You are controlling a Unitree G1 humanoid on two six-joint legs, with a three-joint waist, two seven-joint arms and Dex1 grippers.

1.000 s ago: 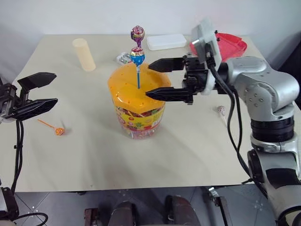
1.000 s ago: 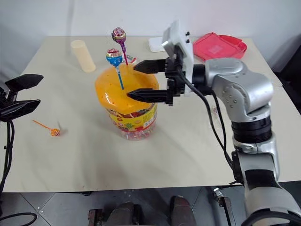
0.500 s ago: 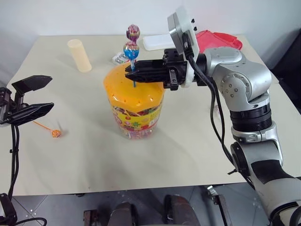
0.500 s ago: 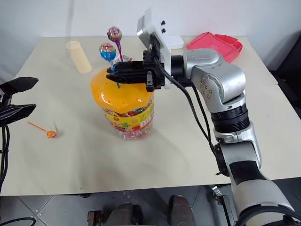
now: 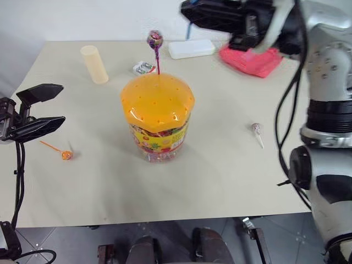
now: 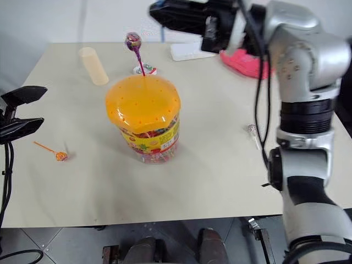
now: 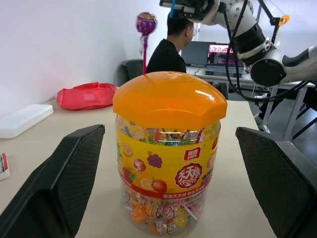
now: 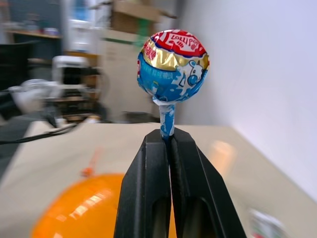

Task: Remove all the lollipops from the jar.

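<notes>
**Blue lollipop pinched above the jar**

The right gripper (image 8: 169, 148) has its fingers (image 8: 148, 188) pressed together on the stick of the blue lollipop (image 8: 172, 67), whose head stands upright just past the fingertips. In the head views this gripper hangs high above and behind the jar (image 5: 158, 118), well clear of its domed orange lid (image 5: 158, 102).

The jar stands upright near the middle of the tabletop (image 5: 220, 176), wrapped sweets showing through its clear wall. The purple lollipop (image 5: 154, 39) sticks up from a hole at the far edge of the lid.

The orange lollipop (image 5: 66, 155) lies flat on the tabletop to the left of the jar. The silvery-pink lollipop (image 5: 256, 130) lies on the tabletop to the right of the jar.

The left gripper (image 5: 43, 107) hovers to the left of the jar, near the orange lollipop, fingers (image 7: 64, 183) spread wide with nothing between them, pointing toward the jar.

A pale cream cylinder (image 5: 94, 64) stands behind the jar to its left.
</notes>
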